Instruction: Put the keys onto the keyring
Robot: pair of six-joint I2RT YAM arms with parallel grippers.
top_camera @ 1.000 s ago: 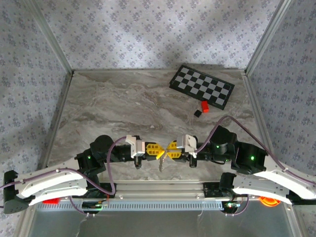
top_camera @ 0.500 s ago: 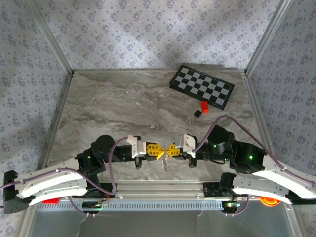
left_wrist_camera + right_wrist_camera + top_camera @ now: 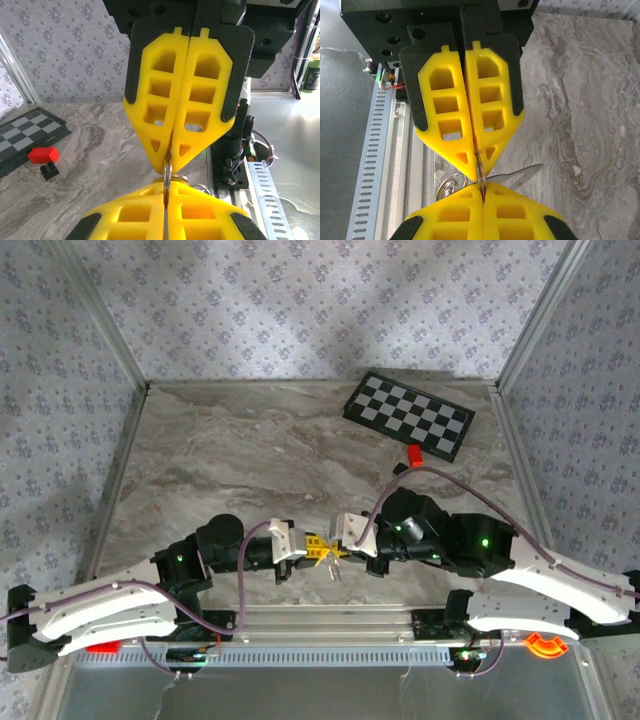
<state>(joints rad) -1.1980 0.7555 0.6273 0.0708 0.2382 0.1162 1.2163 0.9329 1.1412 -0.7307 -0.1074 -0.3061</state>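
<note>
The keyring (image 3: 167,172) is a thin silver loop seen edge-on, pinched between the two pairs of yellow fingers, which meet tip to tip. My left gripper (image 3: 167,189) is shut on its near side and my right gripper (image 3: 170,161) is shut on its far side. In the right wrist view the keyring (image 3: 480,172) sits between my right gripper (image 3: 482,189) below and the left gripper (image 3: 477,159) above. Slim silvery keys (image 3: 522,175) stick out to the right. From above, the left gripper (image 3: 314,546) and right gripper (image 3: 341,551) meet over the near table edge, keys (image 3: 334,569) dangling below.
A checkerboard (image 3: 408,415) lies at the back right with a small red block (image 3: 414,455) in front of it. The red block (image 3: 43,154) and a black block (image 3: 49,171) lie beside it. A smaller wire ring (image 3: 445,186) hangs with the keys. A metal rail (image 3: 330,620) borders the near edge.
My right arm has swung left and its wrist has come nearer the left gripper, so the two now meet closer together. The keys hang shorter beneath them.
</note>
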